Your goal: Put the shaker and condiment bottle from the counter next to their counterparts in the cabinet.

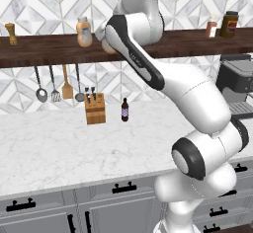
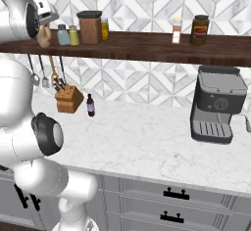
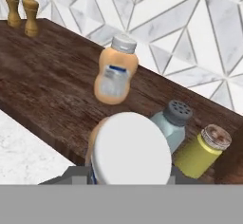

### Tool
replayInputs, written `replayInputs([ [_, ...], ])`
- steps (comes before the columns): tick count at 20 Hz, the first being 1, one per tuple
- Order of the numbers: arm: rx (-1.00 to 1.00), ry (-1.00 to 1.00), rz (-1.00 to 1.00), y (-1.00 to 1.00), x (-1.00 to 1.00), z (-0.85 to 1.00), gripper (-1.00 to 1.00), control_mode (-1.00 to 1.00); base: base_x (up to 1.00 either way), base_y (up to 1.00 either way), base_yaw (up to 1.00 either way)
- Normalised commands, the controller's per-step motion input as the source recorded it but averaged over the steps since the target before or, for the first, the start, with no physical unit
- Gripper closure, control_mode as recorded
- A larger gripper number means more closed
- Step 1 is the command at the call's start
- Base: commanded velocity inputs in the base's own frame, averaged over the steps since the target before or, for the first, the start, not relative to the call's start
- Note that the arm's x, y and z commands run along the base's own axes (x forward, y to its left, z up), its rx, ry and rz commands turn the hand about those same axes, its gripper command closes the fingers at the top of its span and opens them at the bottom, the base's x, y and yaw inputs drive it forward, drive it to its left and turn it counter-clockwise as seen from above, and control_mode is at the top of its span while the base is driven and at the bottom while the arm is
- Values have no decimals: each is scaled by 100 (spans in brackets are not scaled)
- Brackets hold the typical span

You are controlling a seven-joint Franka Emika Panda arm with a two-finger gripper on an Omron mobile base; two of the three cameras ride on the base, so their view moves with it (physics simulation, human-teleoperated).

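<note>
My gripper (image 2: 44, 31) is shut on the condiment bottle (image 2: 44, 38), a squat orange-tan bottle whose pale cap (image 3: 130, 147) sits large at the bottom of the hand view. It hangs at the front edge of the cabinet (image 1: 44, 49), the long dark wooden shelf. Whether it touches the wood I cannot tell. Its twin bottle (image 3: 115, 73) stands on the shelf just beyond, also seen in the left base view (image 1: 84, 32). Beside the held bottle stand the pale blue shaker (image 3: 172, 123) and the yellow-green shaker (image 3: 201, 152), side by side on the shelf (image 2: 147, 46).
Two wooden mills (image 3: 21, 9) stand at the shelf's far end. A brown canister (image 2: 90, 27) and jars (image 2: 199, 29) sit further along. Below hang utensils (image 1: 54, 84); a knife block (image 1: 95, 108), a slim dark bottle (image 1: 125, 109) and a coffee machine (image 2: 217, 103) stand on the counter.
</note>
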Motion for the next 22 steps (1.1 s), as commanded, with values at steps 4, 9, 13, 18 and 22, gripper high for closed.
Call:
replayInputs([
  [4,0,4,0,8,54,0,100,-100,0,0,0],
  [9,0,4,0,12,53,0,100,-100,0,0,0],
  [13,0,8,0,21,41,0,100,-100,0,0,0],
  [18,0,12,0,24,33,0,100,-100,0,0,0],
  [22,-12,5,0,52,25,-14,100,-100,0,0,0],
])
